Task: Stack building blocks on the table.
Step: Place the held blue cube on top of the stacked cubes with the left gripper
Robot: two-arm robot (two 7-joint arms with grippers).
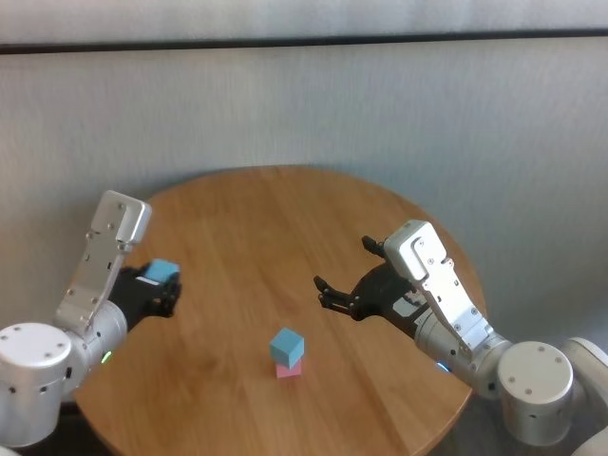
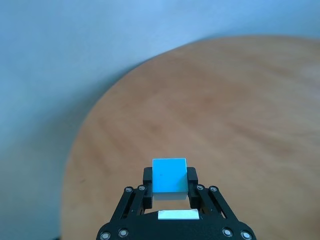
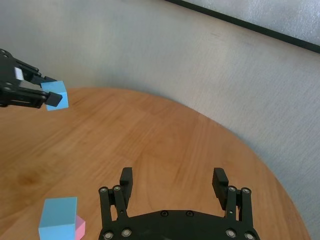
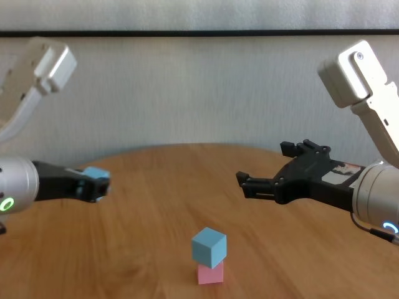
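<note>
- Left gripper [image 1: 163, 285] hangs above the left part of the table [image 1: 247, 218], its fingers [image 2: 148, 176] pinching a light blue cube [image 1: 161, 272] by two opposite faces, clear of the wood.
- Right gripper [image 1: 344, 277] hovers over the right side of the table, jaws spread wide and empty, near the stack but not touching it.
- Near the front middle of the table stands a two-block stack: a second blue cube [image 1: 287, 347] sits on the pink cube [image 1: 289, 370], turned somewhat off the pink one's edges.
- Relative to the left gripper, the stack lies well apart, toward the table's centre and nearer the robot; seen from the chest camera, the held cube rides higher than the stack's top.
- Judged from this, the step in hand is carrying the third block over to crown the stack.
- Doing it well likely means keeping the cube level, bringing it squarely above the top block, lowering straight down and letting go only once it rests there, since the twisted top block offers a less forgiving seat.
- A sideways nudge could topple both lower blocks.
</note>
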